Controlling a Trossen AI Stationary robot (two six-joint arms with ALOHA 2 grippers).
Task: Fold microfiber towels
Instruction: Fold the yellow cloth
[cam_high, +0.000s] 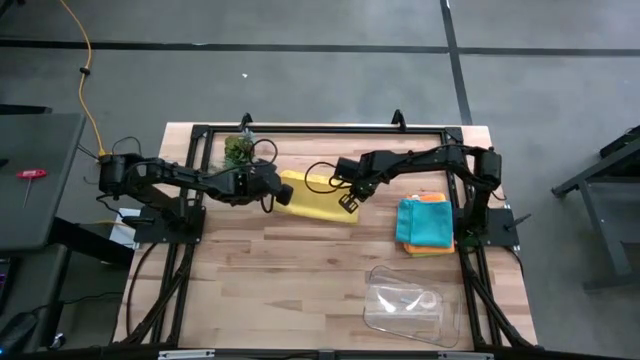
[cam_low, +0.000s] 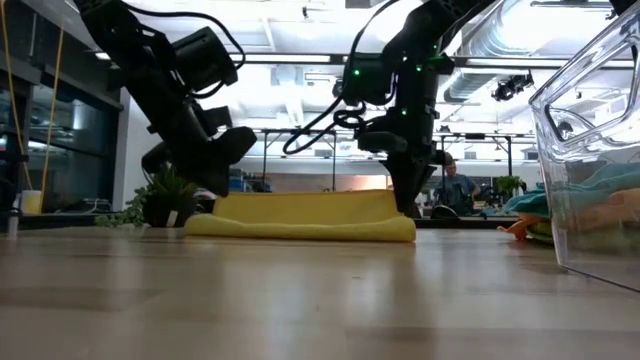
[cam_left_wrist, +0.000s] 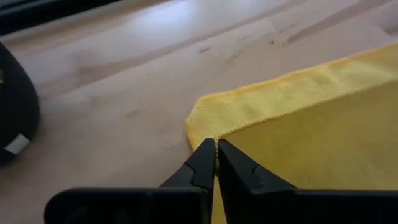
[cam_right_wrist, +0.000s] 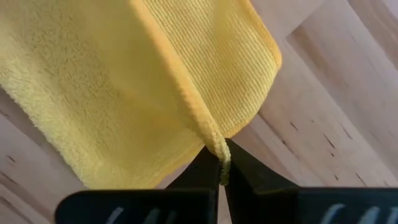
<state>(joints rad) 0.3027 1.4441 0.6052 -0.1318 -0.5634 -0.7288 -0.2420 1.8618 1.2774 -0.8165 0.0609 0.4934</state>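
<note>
Towel-folding is under way on the pale wooden butcher-block table (cam_high: 300, 260), and both arms work one cloth together. That cloth is the soft yellow square microfiber towel (cam_high: 318, 197), lying at the middle of the table's far half, between the two arms. The left gripper (cam_high: 278, 188) pinches the towel's edge at its own end, fingers closed tight on the hem (cam_left_wrist: 214, 144), as its wrist view shows. The right gripper (cam_high: 347, 203) is likewise clamped on a thin bunched fold of yellow fabric (cam_right_wrist: 214, 149) at the opposite end. Holding two ends at once lets the arms carry one edge over evenly, so the layers line up; the low view shows the towel only partly folded, one edge still held up off the table.

Finished cloths sit well apart, near the right arm's base: a teal microfiber towel (cam_high: 427, 223) stacked on an orange one (cam_high: 433, 198), out of the working area. A clear plastic rectangular tray (cam_high: 405, 300) stands near the front edge, and a small dark green leafy clump (cam_high: 237, 150) rests at the far edge beside the left arm.
</note>
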